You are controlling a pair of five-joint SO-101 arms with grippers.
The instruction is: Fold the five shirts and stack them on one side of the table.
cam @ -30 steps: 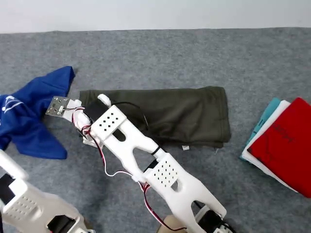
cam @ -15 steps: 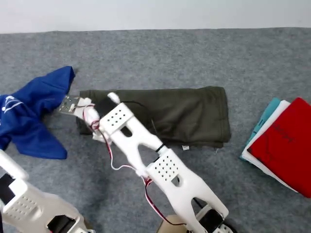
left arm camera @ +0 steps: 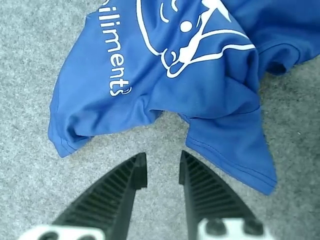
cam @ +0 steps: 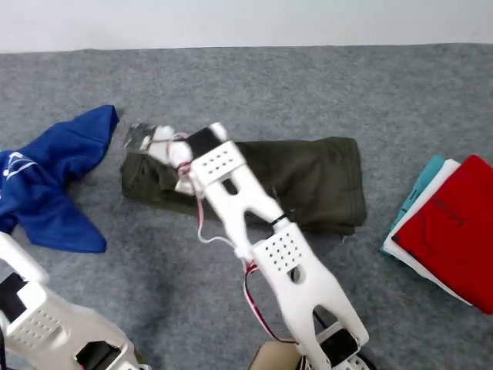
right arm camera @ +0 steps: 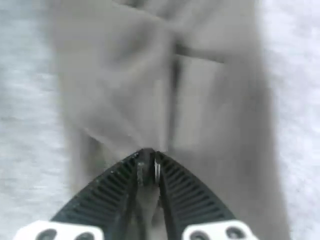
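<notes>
Three shirts look finished: a folded stack (cam: 451,223), red on top, lies well away from the right hand (cam: 141,137), past the far end of the olive shirt (cam: 308,181). That olive shirt is the step in hand, I judge. It is folded to a long band on the tabletop (cam: 269,85), with its near end pinched in the right hand's clenched jaws. The blue shirt (left arm camera: 200,75) lies crumpled just ahead of the left hand (left arm camera: 162,165), which is released and grasps nothing. Two shirts remain to fold and stack.
</notes>
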